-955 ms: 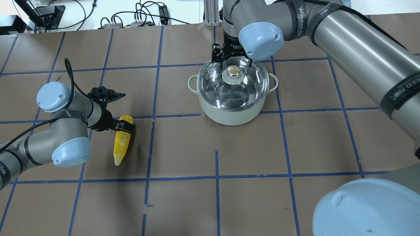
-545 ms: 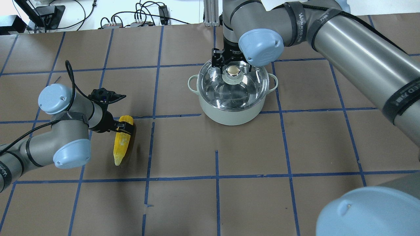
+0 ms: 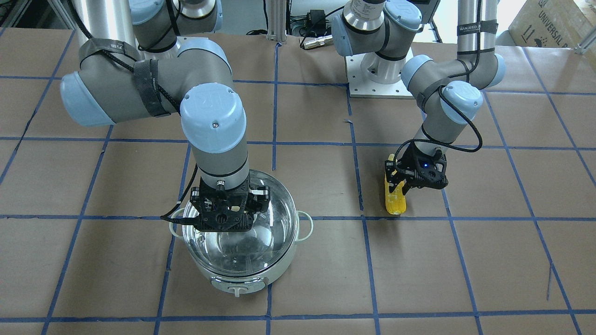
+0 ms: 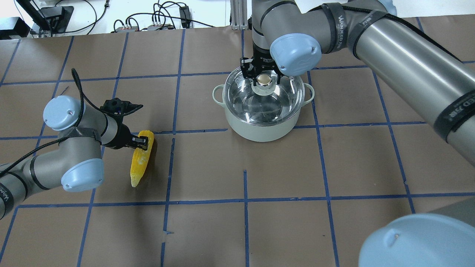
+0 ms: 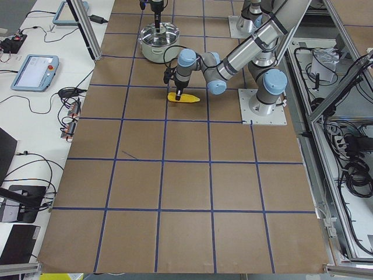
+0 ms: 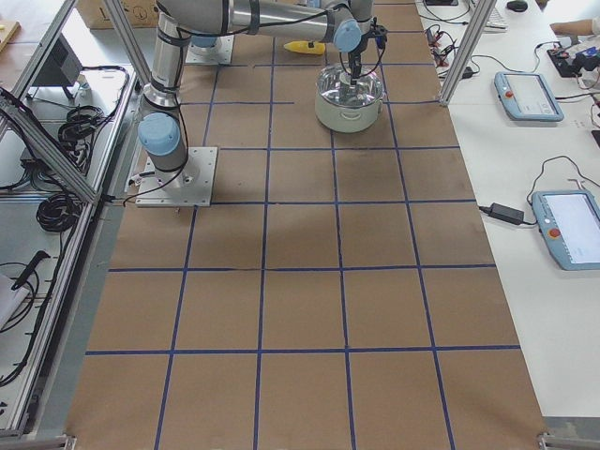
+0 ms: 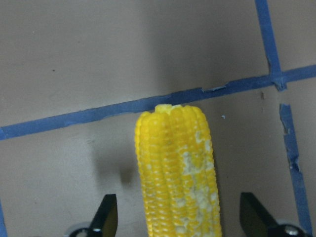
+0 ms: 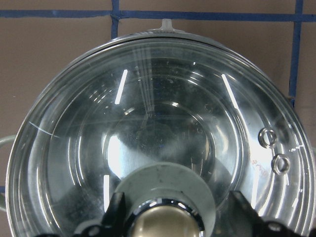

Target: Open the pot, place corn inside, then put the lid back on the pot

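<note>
Opening the pot: the right gripper (image 4: 264,75) holds its fingers spread astride the knob (image 8: 163,224) of the lid (image 4: 259,105) — lid on pot (image 4: 259,130). The left gripper (image 7: 177,224) has its fingers spread around the corn (image 7: 175,163) on the table (image 4: 334,167). Next — pinch the knob, lift straight.

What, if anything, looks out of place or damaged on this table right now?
Nothing serious. The lid sits level on the pot, and the corn lies flat and whole. Only the blue tape beside the corn looks frayed and broken.
</note>
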Motion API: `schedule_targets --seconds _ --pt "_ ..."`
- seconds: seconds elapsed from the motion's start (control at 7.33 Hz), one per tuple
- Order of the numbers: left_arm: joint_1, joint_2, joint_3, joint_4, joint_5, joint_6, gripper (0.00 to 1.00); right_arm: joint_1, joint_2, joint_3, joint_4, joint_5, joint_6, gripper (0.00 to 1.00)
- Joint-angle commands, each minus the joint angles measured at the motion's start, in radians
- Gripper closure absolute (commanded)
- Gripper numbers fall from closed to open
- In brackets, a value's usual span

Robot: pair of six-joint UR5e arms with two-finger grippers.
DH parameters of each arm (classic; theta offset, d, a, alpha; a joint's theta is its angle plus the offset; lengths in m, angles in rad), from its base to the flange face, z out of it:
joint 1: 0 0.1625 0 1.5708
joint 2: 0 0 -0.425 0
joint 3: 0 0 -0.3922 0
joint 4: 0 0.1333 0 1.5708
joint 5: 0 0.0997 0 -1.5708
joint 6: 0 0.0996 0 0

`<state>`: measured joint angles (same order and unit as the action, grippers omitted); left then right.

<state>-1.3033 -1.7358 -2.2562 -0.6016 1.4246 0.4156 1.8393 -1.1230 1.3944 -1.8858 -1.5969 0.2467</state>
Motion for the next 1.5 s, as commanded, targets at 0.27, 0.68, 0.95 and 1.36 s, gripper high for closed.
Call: schedule_targets --seconds 0.27,0.68,0.95,1.36 --pt "-0.004 0.054 0.017 -0.021 0.028 -0.015 0.91 0.0 -0.015 -0.002 0.03 0.002 0.002 0.5" --pt "-0.005 0.134 0.117 -0.261 0.05 -0.124 0.91 0.0 -0.012 -0.005 0.027 0.003 0.005 0.53" --pt "-0.007 0.125 0.217 -0.383 0.089 -0.149 0.91 0.0 -0.018 -0.038 0.074 0.002 0.005 0.53" --pt "-0.025 0.122 0.329 -0.519 0.085 -0.266 0.91 -0.003 -0.066 -0.154 0.256 -0.003 0.005 0.53"
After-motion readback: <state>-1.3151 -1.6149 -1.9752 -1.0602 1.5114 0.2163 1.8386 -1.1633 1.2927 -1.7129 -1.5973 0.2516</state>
